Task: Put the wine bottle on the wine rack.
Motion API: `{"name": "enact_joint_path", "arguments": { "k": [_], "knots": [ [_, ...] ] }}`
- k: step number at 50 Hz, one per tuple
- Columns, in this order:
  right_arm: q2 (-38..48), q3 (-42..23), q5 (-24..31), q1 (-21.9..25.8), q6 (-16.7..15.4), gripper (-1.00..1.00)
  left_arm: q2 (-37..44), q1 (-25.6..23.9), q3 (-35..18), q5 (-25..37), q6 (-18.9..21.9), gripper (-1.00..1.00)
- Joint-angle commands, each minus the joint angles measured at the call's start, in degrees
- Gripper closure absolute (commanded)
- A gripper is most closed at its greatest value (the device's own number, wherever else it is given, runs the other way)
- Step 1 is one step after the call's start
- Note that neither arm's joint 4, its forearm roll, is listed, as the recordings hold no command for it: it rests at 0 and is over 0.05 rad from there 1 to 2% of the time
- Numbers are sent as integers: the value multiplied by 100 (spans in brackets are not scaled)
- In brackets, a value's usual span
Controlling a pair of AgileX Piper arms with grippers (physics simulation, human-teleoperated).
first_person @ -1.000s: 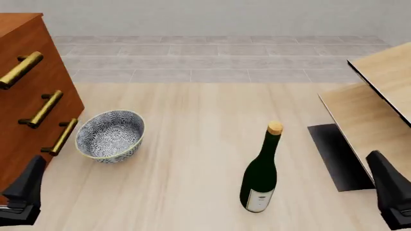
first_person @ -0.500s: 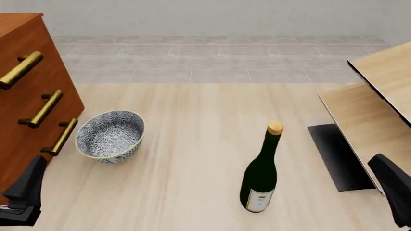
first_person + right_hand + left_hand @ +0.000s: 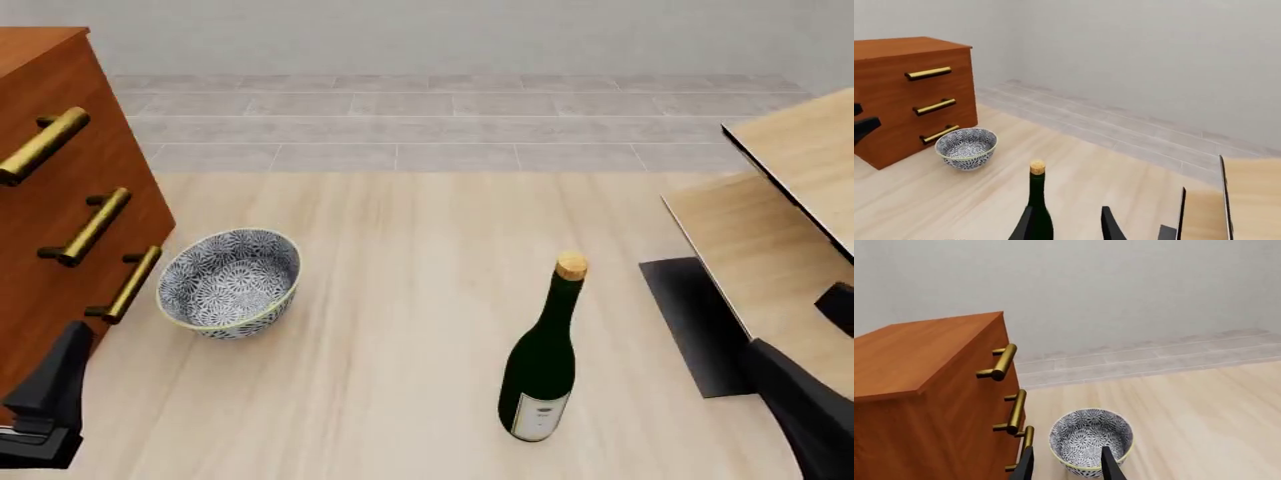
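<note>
The wine bottle (image 3: 542, 365) stands upright on the light wood table (image 3: 400, 300), in the lower middle of the front view, a little right of centre. It is dark green glass with a tan cork (image 3: 571, 266) at the top and a white label (image 3: 537, 415) low on its body. Nothing touches it.

The wine rack (image 3: 774, 230) fills the right edge of the front view: slanted light wood panels with dark edges, resting on a flat black base (image 3: 701, 325). It sits near the bottle but apart from it.

At the left edge of the front view stands a reddish-brown drawer cabinet (image 3: 60, 215) with three brass handles (image 3: 91, 226). Just beside it, toward the middle left, is a blue-and-white patterned bowl (image 3: 228, 282).

The left gripper (image 3: 1066, 465) shows in the left wrist view as two dark fingers held a little apart, with nothing between them; the bowl (image 3: 1091, 439) lies just beyond the tips. In the front view this arm is a dark shape in the lower left corner.

The right gripper (image 3: 1067, 225) also has its two dark fingers parted and grips nothing. In the right wrist view the bottle (image 3: 1036, 200) rises just beyond one finger, overlapping it in the picture. In the front view the right arm (image 3: 801, 410) appears in the lower right corner, in front of the rack.
</note>
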Motion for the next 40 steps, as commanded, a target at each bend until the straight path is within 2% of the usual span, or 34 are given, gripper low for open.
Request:
{"name": "enact_joint_path", "arguments": {
  "k": [1, 22, 40],
  "knots": [
    [404, 109, -468, 272, -21, -100, -3, 43, -12, -7, 21, -100],
    [1766, -12, -1635, 510, -117, -100, -4, 27, -77, 37, 64, -100],
    [2965, 129, -2784, 717, -123, -100, -2, 89, -23, -5, 59, -100]
  ]
}}
